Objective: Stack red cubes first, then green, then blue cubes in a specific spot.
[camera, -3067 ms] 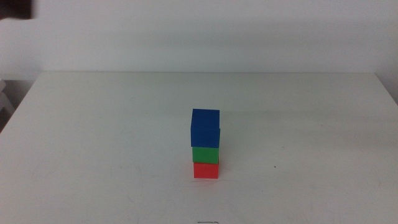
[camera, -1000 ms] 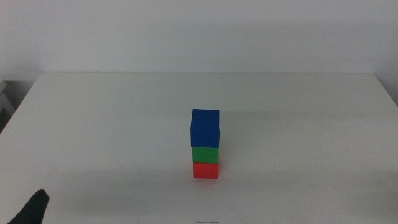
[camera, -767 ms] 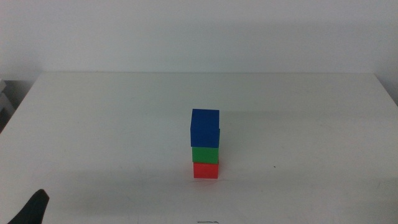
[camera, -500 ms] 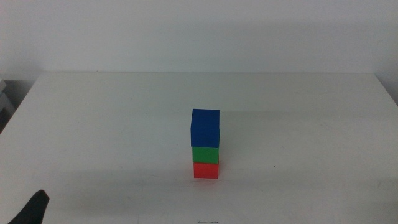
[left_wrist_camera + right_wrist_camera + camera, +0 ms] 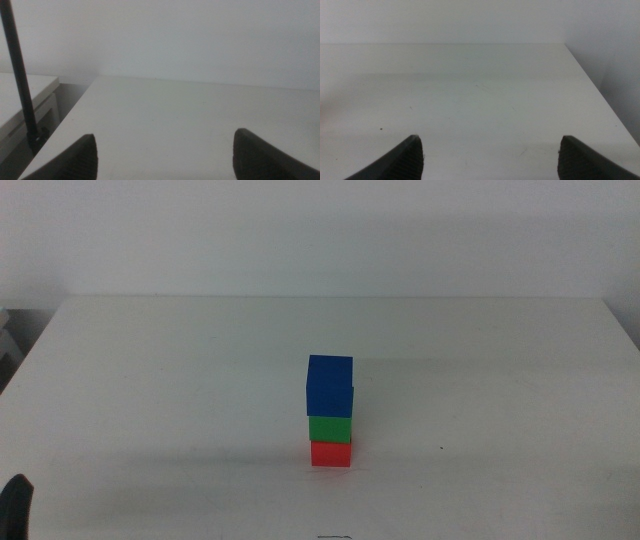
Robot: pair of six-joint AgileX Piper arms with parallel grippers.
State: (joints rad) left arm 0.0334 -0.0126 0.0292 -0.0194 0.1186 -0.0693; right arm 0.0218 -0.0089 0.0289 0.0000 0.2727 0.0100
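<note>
Left end effector (image 5: 15, 508) mostly cropped

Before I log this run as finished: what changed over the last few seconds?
Both end effectors moved: the left one slid farther out at the table's near left corner, now a sliver. The blue cube, green cube and red cube stayed stacked, untouched.

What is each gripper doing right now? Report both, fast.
Left gripper: open, holding nothing, over bare table.
Right gripper: open, holding nothing, also clear of the cubes.
</note>
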